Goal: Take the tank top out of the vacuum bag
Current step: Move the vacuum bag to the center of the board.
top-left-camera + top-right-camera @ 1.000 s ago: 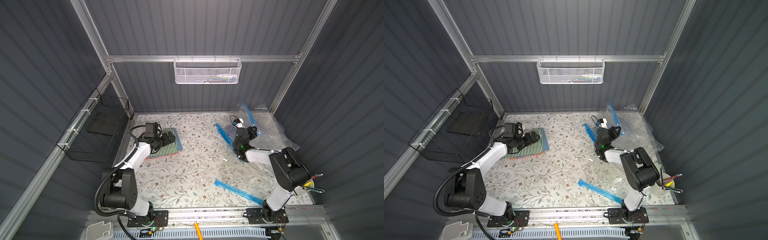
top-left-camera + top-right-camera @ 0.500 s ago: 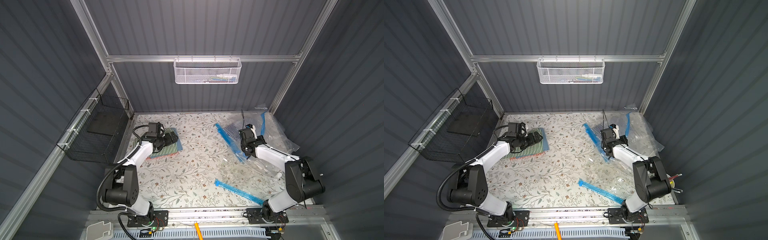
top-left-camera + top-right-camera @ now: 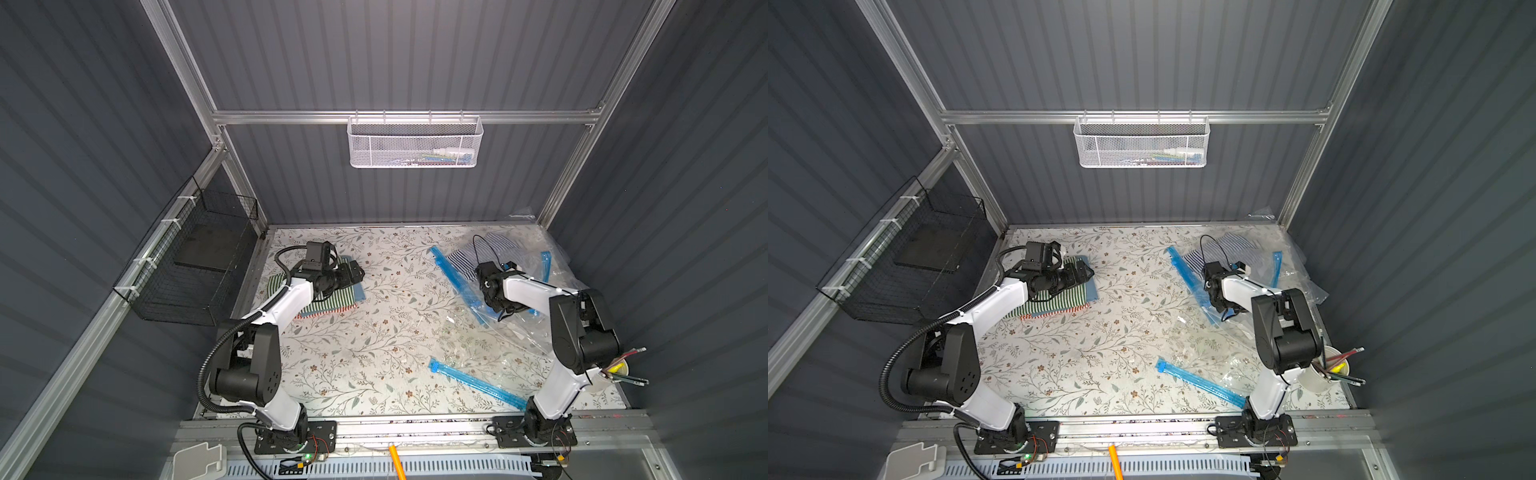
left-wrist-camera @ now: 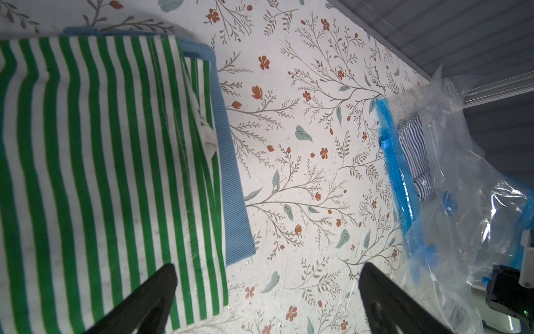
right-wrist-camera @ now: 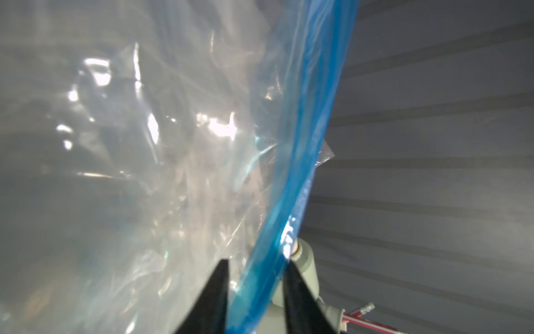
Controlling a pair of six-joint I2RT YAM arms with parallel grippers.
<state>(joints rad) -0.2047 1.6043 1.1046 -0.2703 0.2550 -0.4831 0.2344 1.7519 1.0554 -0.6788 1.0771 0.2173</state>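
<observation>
Right gripper (image 5: 257, 261) just let go, jaws parted around blue zip strip (image 5: 309, 138) of vacuum bag (image 5: 144, 144); left gripper (image 4: 267, 269) wide apart; striped tank top (image 3: 467, 255) still inside bag, far right, so removal not started

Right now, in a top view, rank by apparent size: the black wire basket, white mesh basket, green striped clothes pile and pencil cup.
1. Black wire basket
2. White mesh basket and green striped clothes pile: too alike to rank; the left arm hides some
3. Pencil cup

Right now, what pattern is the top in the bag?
The tank top is striped blue and white; see left wrist view.
</observation>
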